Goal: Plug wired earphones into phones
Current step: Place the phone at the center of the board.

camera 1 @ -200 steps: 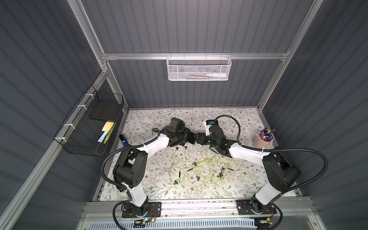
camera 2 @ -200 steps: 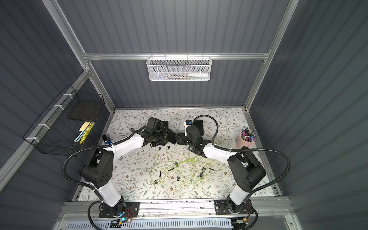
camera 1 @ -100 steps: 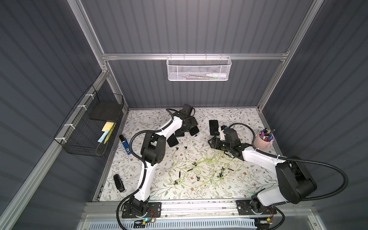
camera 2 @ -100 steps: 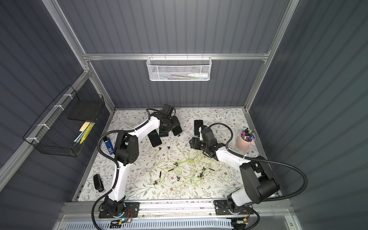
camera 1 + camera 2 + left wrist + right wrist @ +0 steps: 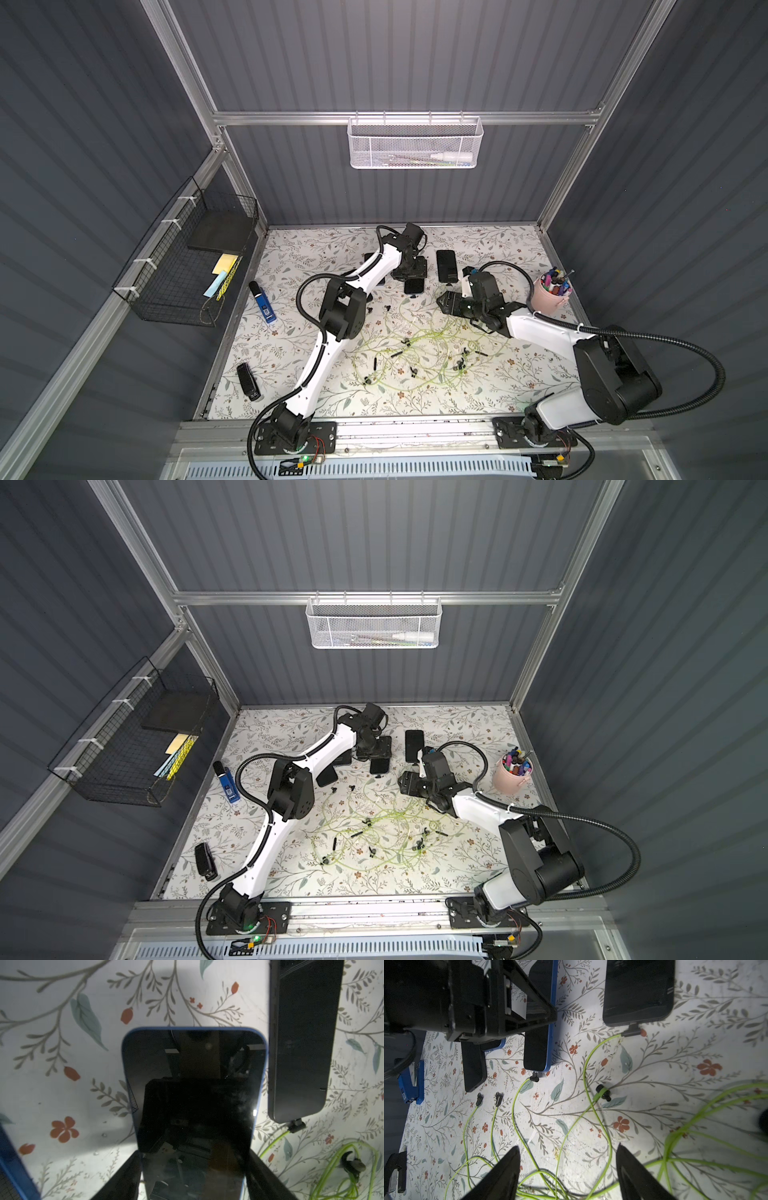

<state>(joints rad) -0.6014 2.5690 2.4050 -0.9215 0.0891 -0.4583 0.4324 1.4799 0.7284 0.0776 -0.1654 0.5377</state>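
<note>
My left gripper is shut across a blue-edged phone that lies flat near the back middle; a black plug sits in its near end. Beside it lies a second phone with a plug in it. Two more phones lie partly under the left arm, and two loose plugs rest near them. The wired earphones sprawl as a yellow-green tangle over the middle of the table. My right gripper is open above their cables, holding nothing.
A pink cup of pens stands at the right edge. A blue-and-black stick device and a small black device lie at the left. A black wire basket hangs on the left wall and a white mesh basket on the back wall.
A second ago both grippers met at the table's middle. The left arm has since reached back over the phones and the right has drawn away to the right, its jaws widening.
</note>
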